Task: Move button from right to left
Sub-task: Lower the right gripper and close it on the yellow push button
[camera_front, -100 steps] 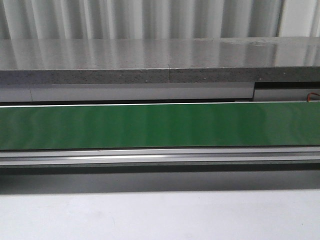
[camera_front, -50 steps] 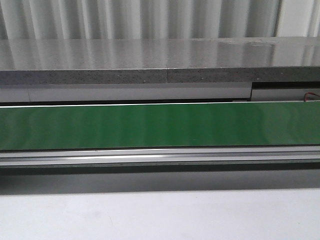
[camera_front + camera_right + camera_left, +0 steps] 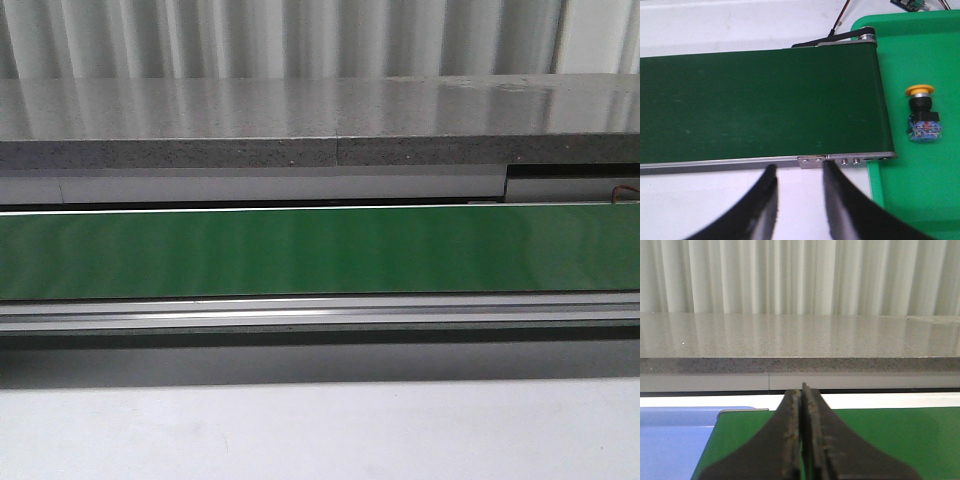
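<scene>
The button (image 3: 921, 114) lies on its side in the green tray (image 3: 930, 195), seen only in the right wrist view: yellow-orange cap, black body, blue-and-clear block. My right gripper (image 3: 799, 171) is open and empty above the white table, beside the conveyor's metal rail, well apart from the button. My left gripper (image 3: 802, 390) is shut and empty, held over the green belt (image 3: 880, 440) near its end. Neither gripper shows in the front view.
The green conveyor belt (image 3: 320, 250) runs across the front view and also shows in the right wrist view (image 3: 760, 100). A grey stone ledge (image 3: 320, 120) stands behind it. A blue tray (image 3: 670, 440) sits beside the belt's end. Wires (image 3: 840, 20) and a small circuit board (image 3: 910, 4) lie beyond the green tray.
</scene>
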